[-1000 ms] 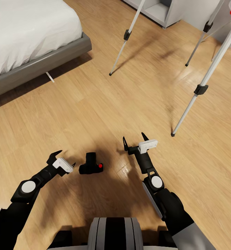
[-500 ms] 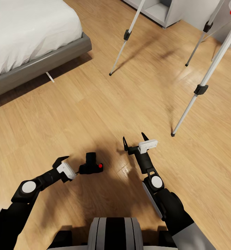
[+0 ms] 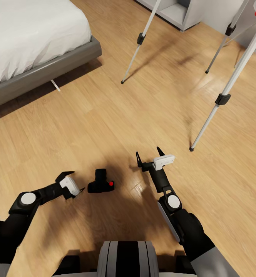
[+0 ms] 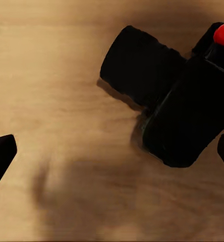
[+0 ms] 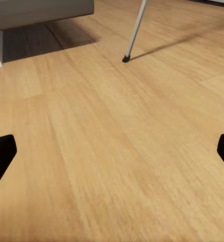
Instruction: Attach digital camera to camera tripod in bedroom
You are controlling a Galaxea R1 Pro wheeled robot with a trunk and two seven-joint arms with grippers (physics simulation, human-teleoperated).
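- Right, the camera [image 3: 101, 184] lies on the wood floor [image 3: 104, 123], red button [image 3: 111, 184] showing, well short of the tripod [image 3: 224, 92].
- Left gripper [image 3: 74, 184] sits just beside it, jaws spread wide, empty.
- Right gripper [image 3: 149, 156] hovers apart, jaws wide too.
- Bed [image 3: 35, 42] off to the left.

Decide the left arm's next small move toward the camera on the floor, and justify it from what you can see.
Probably ease the open left gripper sideways toward the digital camera until its fingers straddle the body, then close. The camera lies on the wood floor just beside the fingertips, not between them; the left wrist view shows it off to one side.
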